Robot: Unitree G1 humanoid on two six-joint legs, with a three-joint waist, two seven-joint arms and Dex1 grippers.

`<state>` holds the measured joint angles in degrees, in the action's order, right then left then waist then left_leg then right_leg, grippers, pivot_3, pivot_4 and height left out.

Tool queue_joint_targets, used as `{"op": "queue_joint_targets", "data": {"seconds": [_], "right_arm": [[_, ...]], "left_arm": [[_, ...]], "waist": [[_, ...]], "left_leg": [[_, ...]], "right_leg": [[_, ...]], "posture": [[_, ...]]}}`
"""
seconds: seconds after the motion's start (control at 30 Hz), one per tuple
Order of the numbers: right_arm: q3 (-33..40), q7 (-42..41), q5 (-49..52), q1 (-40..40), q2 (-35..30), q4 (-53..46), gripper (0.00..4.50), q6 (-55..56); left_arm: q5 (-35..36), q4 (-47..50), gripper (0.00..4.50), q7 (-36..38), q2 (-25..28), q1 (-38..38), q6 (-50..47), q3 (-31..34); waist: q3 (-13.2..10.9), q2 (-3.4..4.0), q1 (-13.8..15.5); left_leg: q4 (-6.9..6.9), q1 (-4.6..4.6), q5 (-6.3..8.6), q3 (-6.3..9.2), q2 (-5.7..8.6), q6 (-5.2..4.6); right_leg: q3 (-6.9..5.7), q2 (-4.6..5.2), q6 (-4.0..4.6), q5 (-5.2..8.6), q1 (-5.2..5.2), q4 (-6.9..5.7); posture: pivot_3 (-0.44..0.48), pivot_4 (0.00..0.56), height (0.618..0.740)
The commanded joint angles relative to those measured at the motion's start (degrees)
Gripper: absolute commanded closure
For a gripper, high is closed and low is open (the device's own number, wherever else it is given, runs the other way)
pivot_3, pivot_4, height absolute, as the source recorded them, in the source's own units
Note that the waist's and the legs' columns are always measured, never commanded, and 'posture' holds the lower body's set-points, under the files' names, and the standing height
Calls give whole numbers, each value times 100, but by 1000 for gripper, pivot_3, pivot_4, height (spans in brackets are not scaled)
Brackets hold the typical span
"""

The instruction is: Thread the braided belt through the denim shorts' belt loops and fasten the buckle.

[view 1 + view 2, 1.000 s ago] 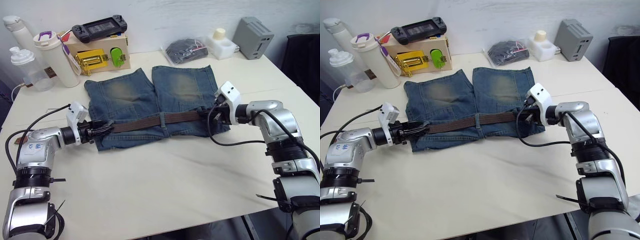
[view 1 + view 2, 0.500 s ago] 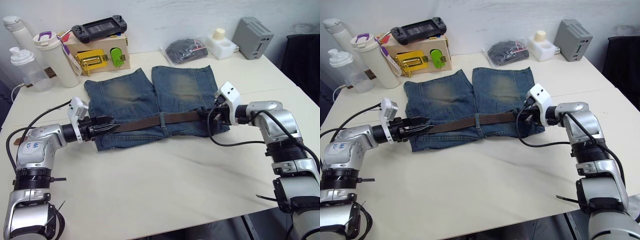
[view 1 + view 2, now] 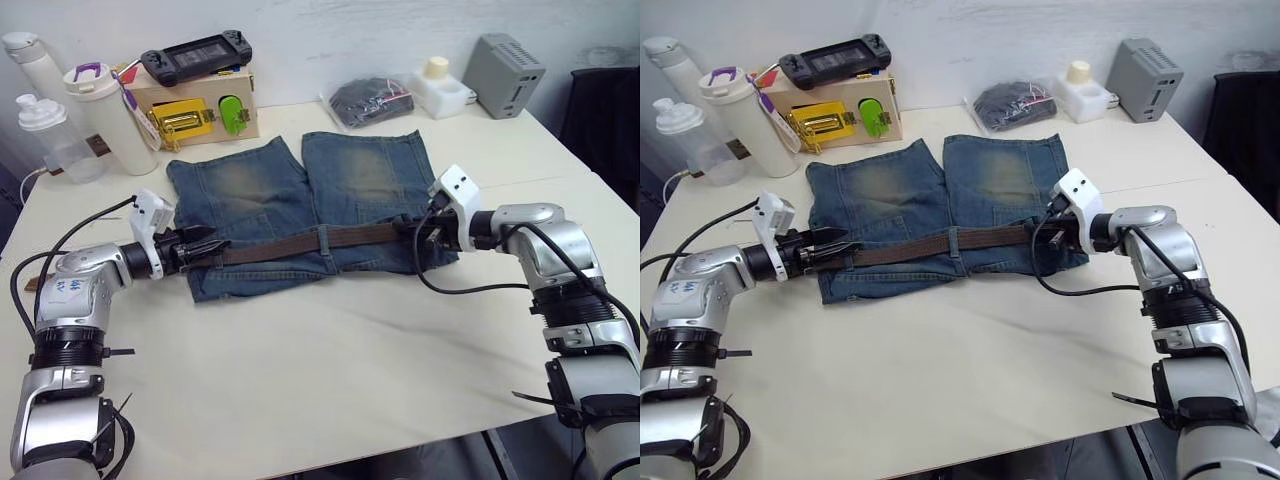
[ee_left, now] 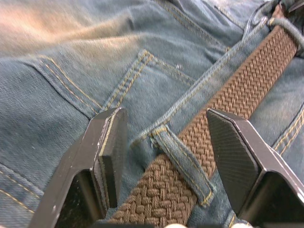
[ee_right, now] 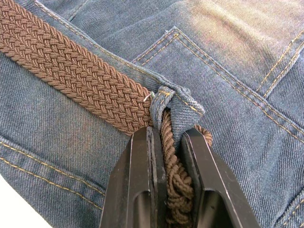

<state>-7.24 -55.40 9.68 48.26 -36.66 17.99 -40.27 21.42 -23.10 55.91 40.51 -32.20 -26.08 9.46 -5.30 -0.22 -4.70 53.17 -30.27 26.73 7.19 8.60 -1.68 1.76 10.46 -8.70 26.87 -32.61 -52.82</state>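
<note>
The silver buckle cannot be made out in any view, and the long dark brown braided belt (image 3: 300,243) runs on past the left gripper. In the right wrist view, the strap's far part is cut off by the frame edge.

The faded blue denim shorts (image 3: 300,205) lie flat on the cream table (image 3: 330,370), waistband toward the robot, with yellowish worn patches on both legs. The belt runs along the waistband, passing under a narrow denim belt loop (image 3: 324,240) at mid-waist and another loop (image 4: 183,164) between the left fingers.

The left gripper (image 4: 168,152) has its two black fingers spread apart, straddling the belt without gripping it, at the robot's left end of the waistband. The right gripper (image 5: 173,156) is clamped on the belt, strap turned on edge between the fingers, just beside a loop (image 5: 178,102) at the right end.
</note>
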Motion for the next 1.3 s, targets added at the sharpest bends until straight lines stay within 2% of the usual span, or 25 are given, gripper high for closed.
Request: {"op": "queue_joint_targets", "data": {"seconds": [0.03,0.13,0.27,0.3,0.73,0.83,0.97,1.03,1.07,1.1,1.3], "right_arm": [[77,1,69,-24,-4,-199,4336,-52],[85,2,69,-19,-2,-200,4336,-52],[87,5,71,-24,6,-187,4336,-45],[88,7,72,-24,9,-183,4336,-46],[118,24,58,21,-16,-128,4336,-22],[117,33,60,8,-14,-154,4336,-35],[113,45,68,-1,-4,-164,4336,-48],[107,49,72,-7,6,-173,4336,-55],[103,46,75,-12,7,-180,4336,-61],[102,49,77,-13,7,-182,4336,-64],[99,63,107,-17,2,-235,4336,-109]], "left_arm": [[-26,157,1537,54,60,8,76,1],[-123,123,2403,56,68,34,163,-62],[-157,171,4155,79,20,64,232,-119],[-164,175,4476,78,12,68,236,-128],[-37,79,4500,48,-10,-29,245,7],[30,205,3489,145,55,21,142,10],[-22,339,1717,134,88,75,42,-21],[-31,349,1023,142,81,106,38,-17],[-33,353,429,140,76,119,39,-14],[-56,352,125,127,71,136,52,-27],[-106,362,0,115,4,182,142,-78]], "waist": [[0,-1,1],[1,-1,0],[1,-1,0],[1,-1,1],[1,-1,1],[1,-1,1],[1,-1,0],[1,-1,0],[1,-1,0],[1,-1,0],[1,-1,0]], "left_leg": [[1,0,0,0,0,0],[2,0,0,-1,0,0],[2,0,0,0,0,0],[2,0,0,-1,0,0],[2,0,0,-1,0,0],[2,0,0,-1,0,0],[2,0,0,0,0,0],[2,0,0,0,0,0],[2,0,0,-1,0,0],[2,0,0,-1,0,0],[2,0,0,-1,0,0]], "right_leg": [[0,0,0,0,0,1],[0,0,0,0,1,1],[0,0,0,0,1,0],[0,0,0,0,1,0],[0,0,0,0,1,0],[0,0,0,0,1,0],[0,0,0,0,1,0],[0,0,0,0,1,0],[0,1,0,0,1,0],[0,0,0,0,1,0],[0,0,0,0,1,0]], "posture": [[0,150,645],[0,150,645],[0,150,645],[0,150,645],[0,150,645],[0,150,645],[0,150,645],[0,150,645],[0,150,645],[0,150,645],[0,150,645]]}}
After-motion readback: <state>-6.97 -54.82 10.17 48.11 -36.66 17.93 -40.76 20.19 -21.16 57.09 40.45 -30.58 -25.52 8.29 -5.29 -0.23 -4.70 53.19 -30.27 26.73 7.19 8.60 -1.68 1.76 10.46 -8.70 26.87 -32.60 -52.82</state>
